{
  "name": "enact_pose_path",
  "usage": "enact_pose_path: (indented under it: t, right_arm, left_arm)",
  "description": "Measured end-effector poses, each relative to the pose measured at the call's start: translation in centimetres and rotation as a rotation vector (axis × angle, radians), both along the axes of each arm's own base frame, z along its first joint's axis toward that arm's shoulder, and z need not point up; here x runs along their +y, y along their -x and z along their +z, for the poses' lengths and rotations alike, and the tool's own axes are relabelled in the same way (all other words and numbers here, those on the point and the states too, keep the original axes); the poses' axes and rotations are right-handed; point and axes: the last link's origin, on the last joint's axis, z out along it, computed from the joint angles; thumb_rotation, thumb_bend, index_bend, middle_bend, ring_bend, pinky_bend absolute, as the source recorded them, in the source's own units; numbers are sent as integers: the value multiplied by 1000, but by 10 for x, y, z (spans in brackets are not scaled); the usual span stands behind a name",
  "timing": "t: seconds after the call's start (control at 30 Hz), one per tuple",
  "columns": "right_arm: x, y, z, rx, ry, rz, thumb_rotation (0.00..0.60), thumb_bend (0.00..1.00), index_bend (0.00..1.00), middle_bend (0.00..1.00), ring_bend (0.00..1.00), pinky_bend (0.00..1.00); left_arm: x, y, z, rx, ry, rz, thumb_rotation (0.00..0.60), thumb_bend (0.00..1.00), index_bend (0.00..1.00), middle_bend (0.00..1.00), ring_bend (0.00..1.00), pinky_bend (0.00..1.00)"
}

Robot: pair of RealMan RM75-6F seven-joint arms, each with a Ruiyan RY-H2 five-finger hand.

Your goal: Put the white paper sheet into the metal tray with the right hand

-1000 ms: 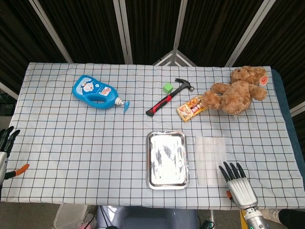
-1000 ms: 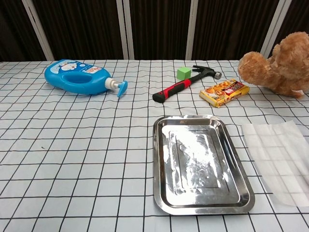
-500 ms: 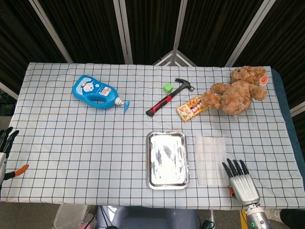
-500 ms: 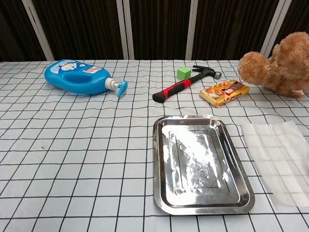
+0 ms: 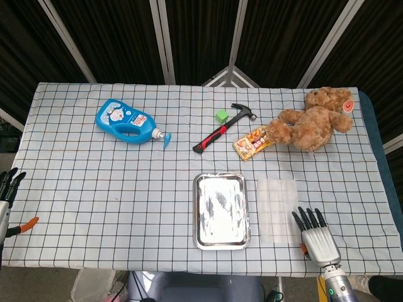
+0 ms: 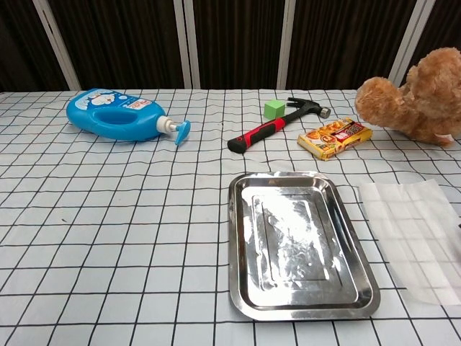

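Paper sheet first: we see it lying flat on the checked tablecloth, just right of the metal tray and not yet in it. Our right hand sits at the near right corner of the table, palm down with its fingers spread and holding nothing; its fingertips point up the table, just beside the sheet's near right corner, and whether they touch the sheet we cannot tell. In the chest view the sheet reaches toward the right edge of the picture, and the hand barely shows there. The tray looks empty.

We judge this to be the approach step, before any grasp. The sheet is thin and flat, so the next move likely calls for bringing the fingertips onto its near edge, then sliding or pinching it up and carrying it left over the tray's rim.

Further out lie a snack packet, a teddy bear, a hammer, a green cube and a blue bottle. Our left hand hangs off the table's left edge, fingers apart, gripping nothing.
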Motion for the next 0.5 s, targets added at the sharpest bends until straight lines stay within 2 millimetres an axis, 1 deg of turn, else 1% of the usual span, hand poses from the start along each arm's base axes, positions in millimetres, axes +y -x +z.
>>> enact_pose_path:
  t: [0.2, 0.5]
  right_arm:
    - [2, 2, -2, 10, -7, -11, 600, 394, 0, 0, 0, 0]
    - [1, 0, -6, 5, -11, -8, 600, 394, 0, 0, 0, 0]
  left_arm:
    - [0, 0, 0, -3, 0, 1, 600, 0, 0, 0, 0, 0]
    - [0, 0, 0, -5, 3, 2, 600, 0, 0, 0, 0, 0]
